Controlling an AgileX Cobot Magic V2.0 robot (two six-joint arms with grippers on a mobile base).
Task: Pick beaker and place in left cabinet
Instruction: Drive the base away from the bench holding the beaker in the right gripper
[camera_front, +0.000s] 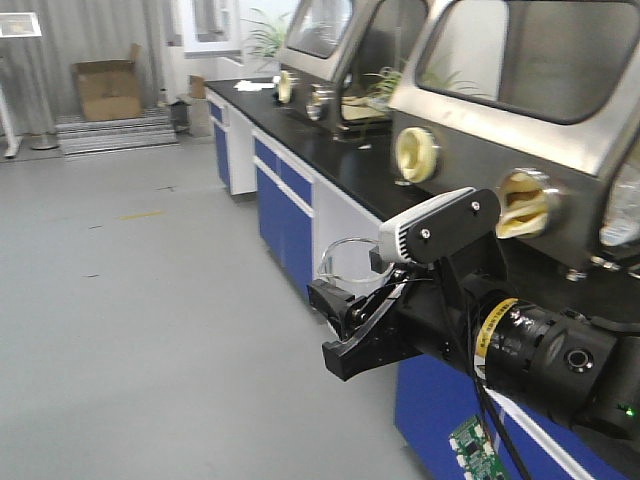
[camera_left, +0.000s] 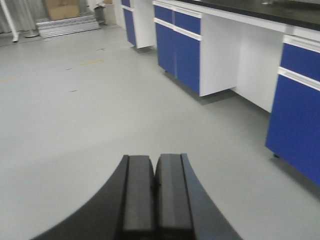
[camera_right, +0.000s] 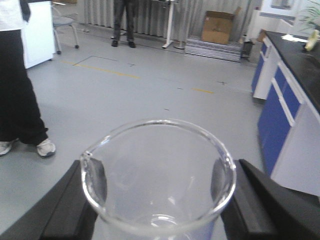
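The beaker (camera_right: 160, 175) is clear glass with a pour spout at its left rim. It sits between the two black fingers of my right gripper (camera_right: 159, 200), which is shut on it and holds it in the air above the grey floor. In the front view the beaker (camera_front: 345, 262) shows as a clear ring at the tip of the right gripper (camera_front: 345, 320), beside the blue bench. My left gripper (camera_left: 154, 167) is shut and empty, with its pads together over bare floor. The left cabinet is out of view.
A long bench (camera_front: 300, 190) with blue doors and a black top runs along the right, with steel glove boxes (camera_front: 520, 80) on it. A person (camera_right: 20, 90) stands at the left, another (camera_right: 124, 20) at the back. A cardboard box (camera_front: 108, 90) stands far off.
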